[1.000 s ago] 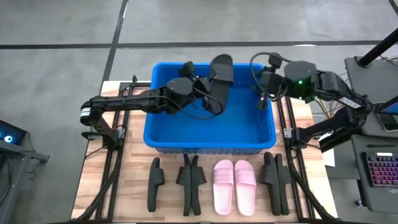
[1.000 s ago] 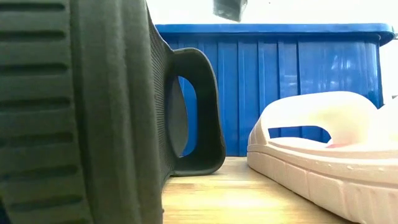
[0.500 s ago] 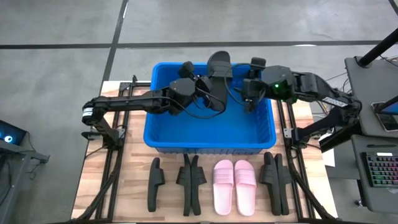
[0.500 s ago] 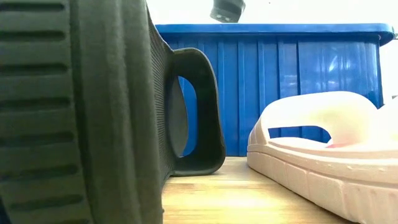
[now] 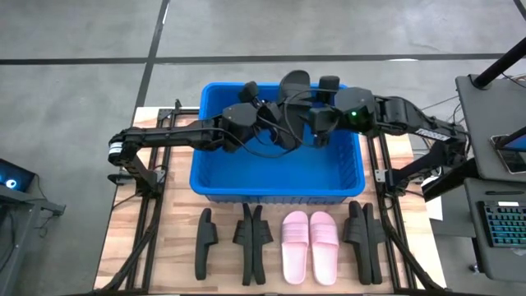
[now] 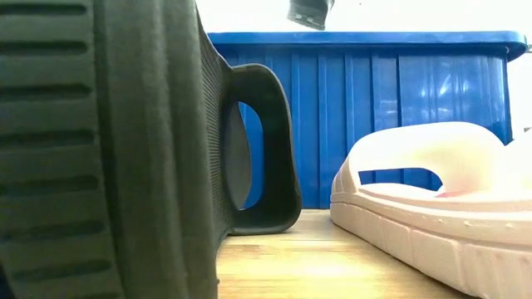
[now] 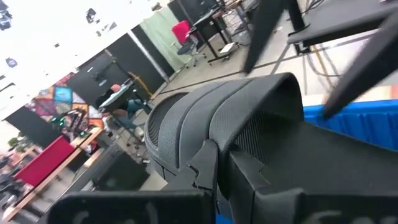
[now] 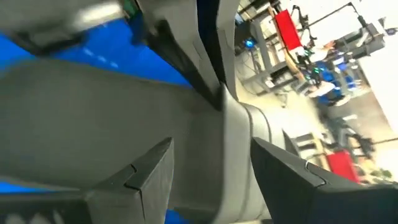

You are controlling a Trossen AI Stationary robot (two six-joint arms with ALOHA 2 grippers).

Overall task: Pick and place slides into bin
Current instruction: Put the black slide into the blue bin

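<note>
Left hand is seen closed on a black slide, which is held above the far part of the blue bin, in the upper centre of the high view. Right hand is brought against the same slide from the right of the frame, with its fingers spread apart on both sides of the sole.

For a good step, it is judged that the right hand should be closed firmly on the sole before the left hand is opened, and that the slide should be kept over the bin, so that a slip ends inside it.

In the high view, the other slides are shown in a row on the wooden tabletop, at the bottom of the frame: five black ones and the pink pair. How the slide sits between the fingers is shown only in the wrist views. In the low view, a black slide, a pink slide and the bin wall are seen.
</note>
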